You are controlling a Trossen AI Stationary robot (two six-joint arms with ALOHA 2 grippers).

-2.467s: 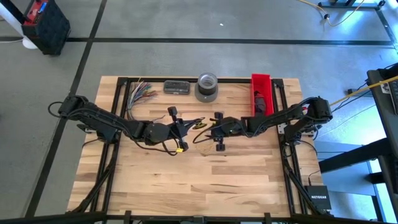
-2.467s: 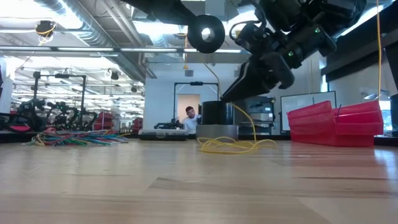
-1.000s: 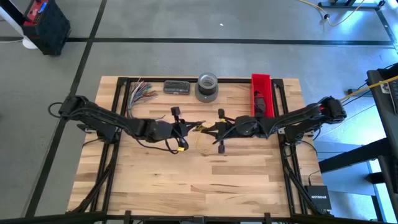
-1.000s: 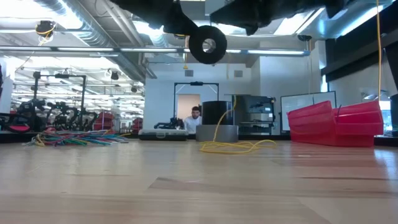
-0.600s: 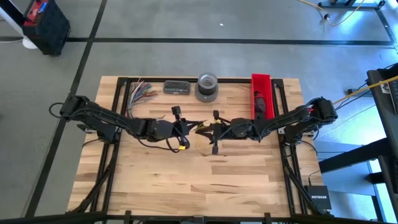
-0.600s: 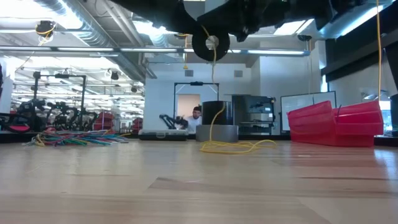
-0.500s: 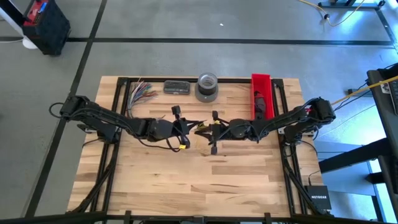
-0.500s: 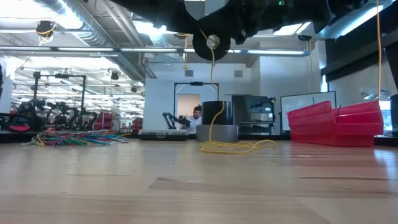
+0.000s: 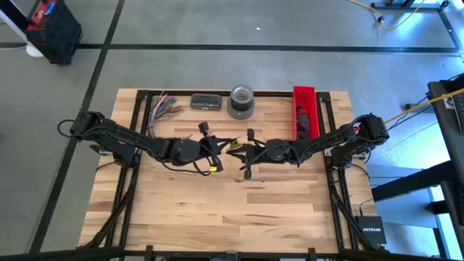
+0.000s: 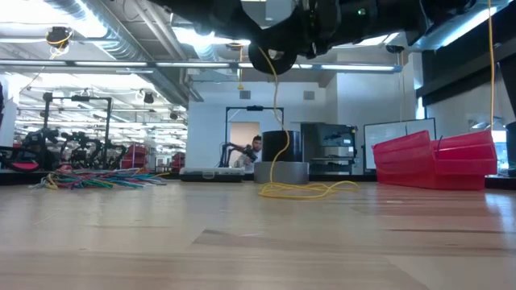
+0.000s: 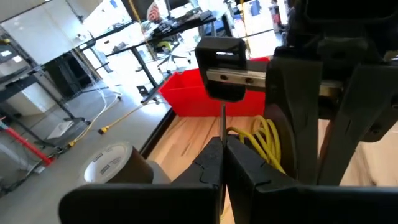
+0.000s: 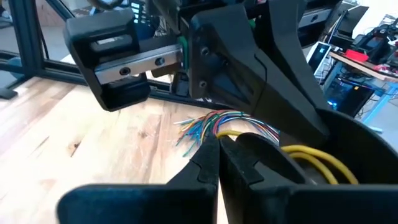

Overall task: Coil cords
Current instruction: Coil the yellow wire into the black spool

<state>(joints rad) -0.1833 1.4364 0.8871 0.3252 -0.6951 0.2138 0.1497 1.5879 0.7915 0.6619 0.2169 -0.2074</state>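
A thin yellow cord (image 10: 275,121) hangs from the two grippers above the middle of the table. Its lower part lies in a loose heap (image 10: 306,190) on the wood. A few small loops (image 11: 267,138) of it are gathered beside the fingers. My left gripper (image 9: 220,150) and my right gripper (image 9: 241,151) meet nose to nose, both level and both shut on the cord. The yellow loops (image 9: 235,149) show between them in the high view. My left gripper pinches one thin strand (image 11: 222,127) between its two fingertips, reaching level from the table's left. The strand runs straight on toward the right gripper. My right gripper reaches level from the table's right. Yellow strands (image 12: 311,157) pass beside its fingers, which hide the point of contact.
Along the far edge lie a fan of coloured wires (image 9: 164,107), a dark flat box (image 9: 206,101), a grey tape roll (image 9: 241,100) and a red bin (image 9: 305,110). The near half of the wooden table (image 9: 232,210) lies bare. A person (image 10: 256,148) moves in the room behind.
My right gripper has moved toward the table's left and up, closing on the left gripper. My left gripper has rolled about its own line while staying in place. The cord strand now hangs straight down from the grippers to the heap.
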